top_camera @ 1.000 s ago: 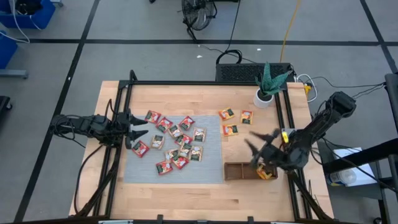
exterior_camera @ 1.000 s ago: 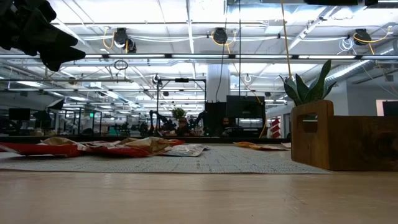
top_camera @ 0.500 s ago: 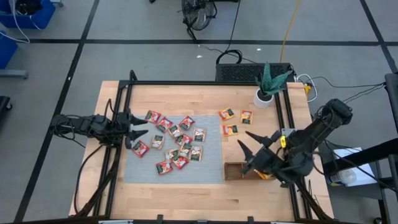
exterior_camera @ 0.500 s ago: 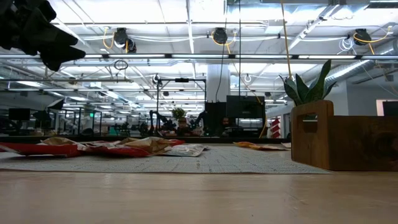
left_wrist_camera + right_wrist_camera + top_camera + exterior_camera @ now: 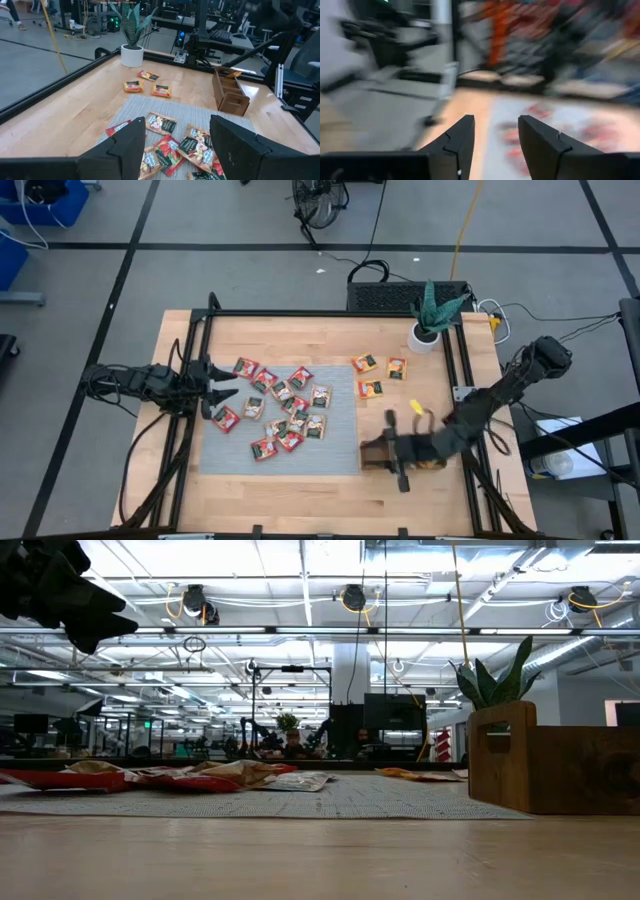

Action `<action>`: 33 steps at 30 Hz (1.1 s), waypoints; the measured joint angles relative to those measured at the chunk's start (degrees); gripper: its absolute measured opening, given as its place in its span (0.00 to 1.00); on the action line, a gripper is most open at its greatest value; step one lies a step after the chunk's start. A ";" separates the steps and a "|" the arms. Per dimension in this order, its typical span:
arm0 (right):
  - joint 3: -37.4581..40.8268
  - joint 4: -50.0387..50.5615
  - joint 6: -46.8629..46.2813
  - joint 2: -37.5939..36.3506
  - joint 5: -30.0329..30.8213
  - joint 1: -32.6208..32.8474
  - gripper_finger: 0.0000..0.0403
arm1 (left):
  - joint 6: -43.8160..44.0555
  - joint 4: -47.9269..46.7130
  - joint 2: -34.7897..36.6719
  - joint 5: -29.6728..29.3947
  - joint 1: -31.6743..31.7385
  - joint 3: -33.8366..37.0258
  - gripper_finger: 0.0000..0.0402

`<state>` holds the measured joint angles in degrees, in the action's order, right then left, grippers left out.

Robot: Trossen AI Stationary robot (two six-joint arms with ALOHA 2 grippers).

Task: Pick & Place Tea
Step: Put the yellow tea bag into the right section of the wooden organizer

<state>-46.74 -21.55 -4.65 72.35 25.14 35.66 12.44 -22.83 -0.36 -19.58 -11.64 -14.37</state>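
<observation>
Several small tea sachets (image 5: 285,408), mostly red, white and green, lie flat in a loose cluster on the grey mat (image 5: 230,455); they also show in the left wrist view (image 5: 175,145). Three more sachets (image 5: 372,388) lie on the bare wood right of the mat. A yellow-orange sachet (image 5: 431,463) lies in the brown wooden tray (image 5: 372,448). My left gripper (image 5: 228,383) is open and empty at the mat's left edge. My right gripper (image 5: 393,450) is open and empty over the tray's left end; the right wrist view (image 5: 495,145) is blurred.
A potted plant (image 5: 430,320) stands at the table's far right. In the low view the tray (image 5: 555,770) stands at the right and the sachets (image 5: 150,778) at the left. Black frame rails (image 5: 455,370) run along both sides of the table.
My right gripper has swung from above the tray's right part toward the table's left and near edge, turning as it goes, and now stands over the tray's left end, still open and empty. The sachets lie as before.
</observation>
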 joint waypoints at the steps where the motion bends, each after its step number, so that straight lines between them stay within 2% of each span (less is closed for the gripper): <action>1: -0.25 2.70 -3.77 -0.42 -3.16 -1.96 0.34 | 0.01 0.01 0.00 0.00 0.00 0.00 0.56; 3: -2.35 13.38 -10.32 -1.25 -3.93 -4.89 0.34 | 0.01 0.00 0.00 0.01 0.00 0.00 0.56; 7: -10.51 44.16 -23.33 -1.02 -4.43 -9.70 0.37 | -0.01 -0.04 0.00 0.01 0.00 0.00 0.56; 10: -17.39 63.05 -32.81 1.59 -9.36 -12.08 0.41 | -0.01 -0.04 0.00 0.01 0.00 0.00 0.56; 16: -28.30 85.08 -49.22 10.73 -21.50 -10.90 0.45 | 0.01 -0.04 0.00 0.00 0.00 0.00 0.56; 20: -29.59 91.30 -57.22 16.60 -31.79 -8.66 0.43 | 0.01 -0.04 0.00 0.01 -0.01 0.00 0.56; 23: -29.59 93.80 -60.15 20.58 -36.07 -6.51 0.42 | -0.01 -0.04 0.00 -0.01 0.00 0.00 0.56; 29: -29.59 98.59 -65.72 24.29 -36.63 -2.75 0.42 | 0.00 -0.04 0.00 0.00 0.00 0.00 0.56; 33: -29.59 99.31 -69.38 24.86 -33.65 -0.50 0.42 | -0.01 -0.05 0.00 0.00 0.00 0.00 0.56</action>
<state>-76.34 77.76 -74.03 97.21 -8.51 35.16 12.43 -22.88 -0.36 -19.58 -11.64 -14.37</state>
